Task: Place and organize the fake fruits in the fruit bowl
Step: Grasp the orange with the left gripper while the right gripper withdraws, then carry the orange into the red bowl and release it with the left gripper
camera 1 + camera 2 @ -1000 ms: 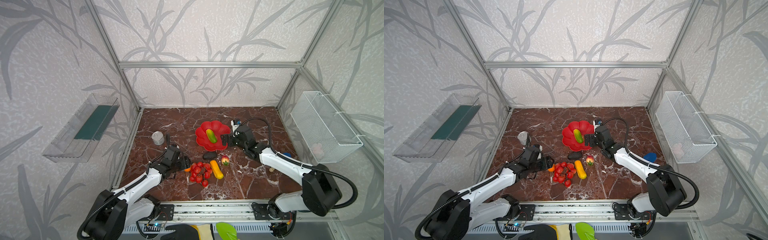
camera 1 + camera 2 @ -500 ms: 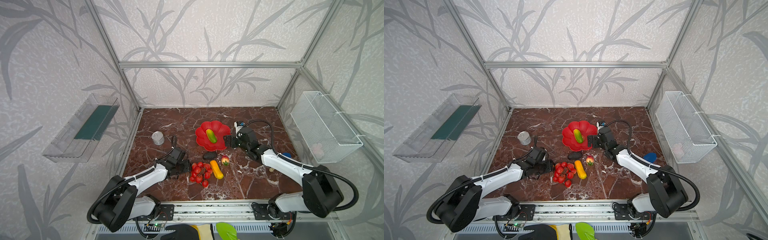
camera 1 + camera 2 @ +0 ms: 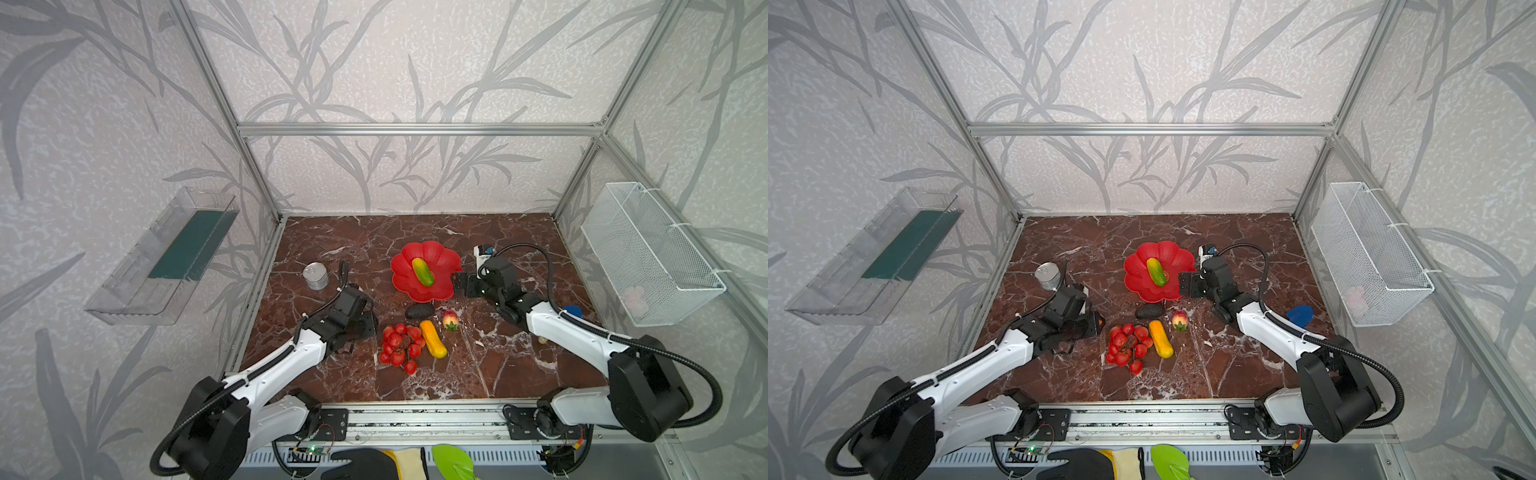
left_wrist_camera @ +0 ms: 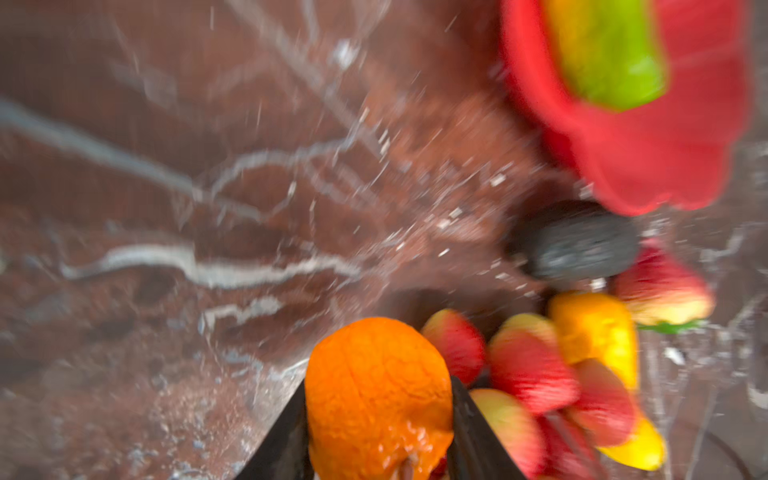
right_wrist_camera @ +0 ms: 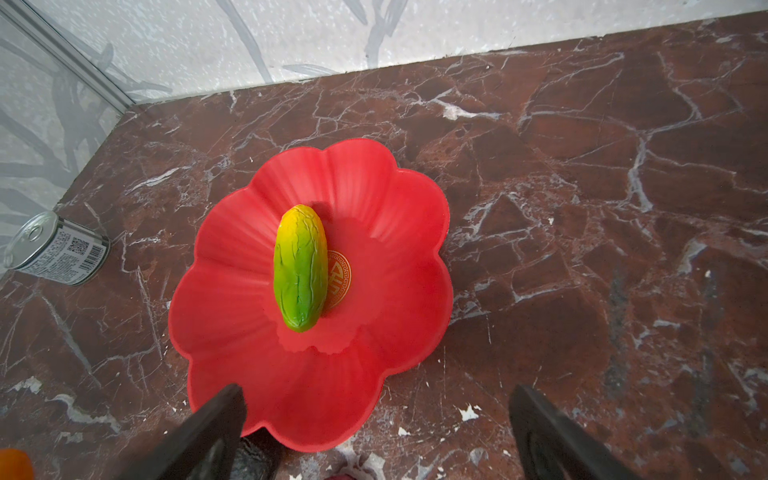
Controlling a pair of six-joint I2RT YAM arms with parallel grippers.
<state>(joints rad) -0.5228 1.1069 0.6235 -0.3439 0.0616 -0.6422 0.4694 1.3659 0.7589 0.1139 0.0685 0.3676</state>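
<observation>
On the marble counter (image 3: pixel 478 365), the red petalled fruit bowl (image 3: pixel 440 259) holds the green-yellow oblong (image 3: pixel 422 272), which lies lengthwise across its centre with the yellow end toward the bowl's far rim. The right hand (image 5: pixel 377 390) hovers spread wide at the bowl's right rim. Left of and in front of the bowl, the left hand (image 4: pixel 377 390) pinches the orange ball (image 4: pixel 376 395). In front of the bowl lie the bunch of red balls (image 3: pixel 400 343), the yellow-orange oblong (image 3: pixel 433 338) with its long axis running away from the bowl, the dark lump (image 3: pixel 419 311) and the small berry (image 3: pixel 450 320).
</observation>
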